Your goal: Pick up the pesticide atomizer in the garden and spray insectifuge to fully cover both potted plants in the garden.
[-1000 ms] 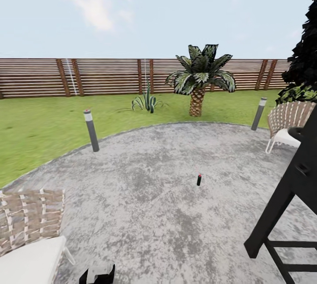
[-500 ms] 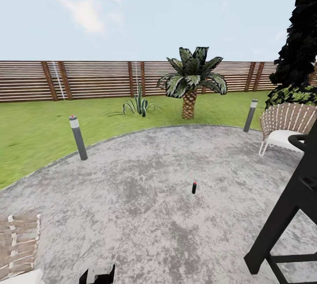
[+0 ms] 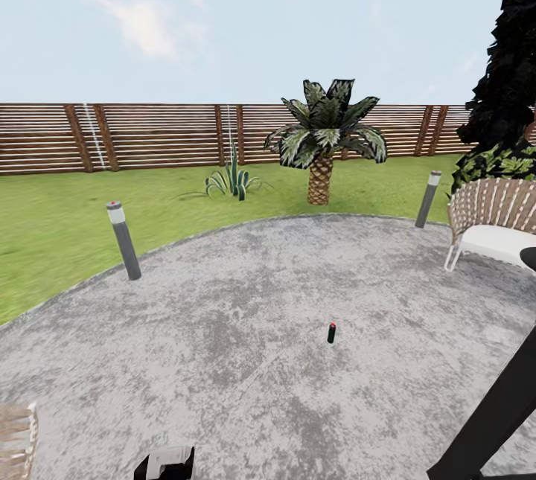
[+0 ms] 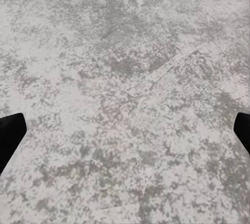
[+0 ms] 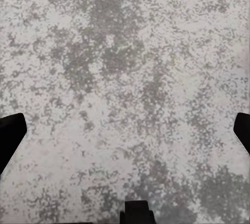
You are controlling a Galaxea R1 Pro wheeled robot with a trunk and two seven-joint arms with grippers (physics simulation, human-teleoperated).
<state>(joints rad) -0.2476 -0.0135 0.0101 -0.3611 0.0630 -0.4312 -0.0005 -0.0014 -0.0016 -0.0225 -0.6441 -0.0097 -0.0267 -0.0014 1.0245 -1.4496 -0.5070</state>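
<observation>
My head camera is looking forward across the patio (image 3: 246, 361) toward the fence (image 3: 149, 134); both wrist cameras are facing down, seemingly close, sharing that paving.

Garden, lawn (image 3: 52, 234), patio (image 3: 246, 361), fence (image 3: 156, 135)

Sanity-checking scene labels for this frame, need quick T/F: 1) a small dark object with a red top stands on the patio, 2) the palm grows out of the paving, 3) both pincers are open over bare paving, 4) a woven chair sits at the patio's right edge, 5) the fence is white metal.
1) True: the small dark object stands upright on the grey patio.
2) False: the palm stands on the lawn, beyond the patio's rim.
3) True: the left pincer and the right pincer each show fingertips wide apart, with paving between.
4) True: the woven chair.
5) False: the fence is brown wooden slats.
</observation>
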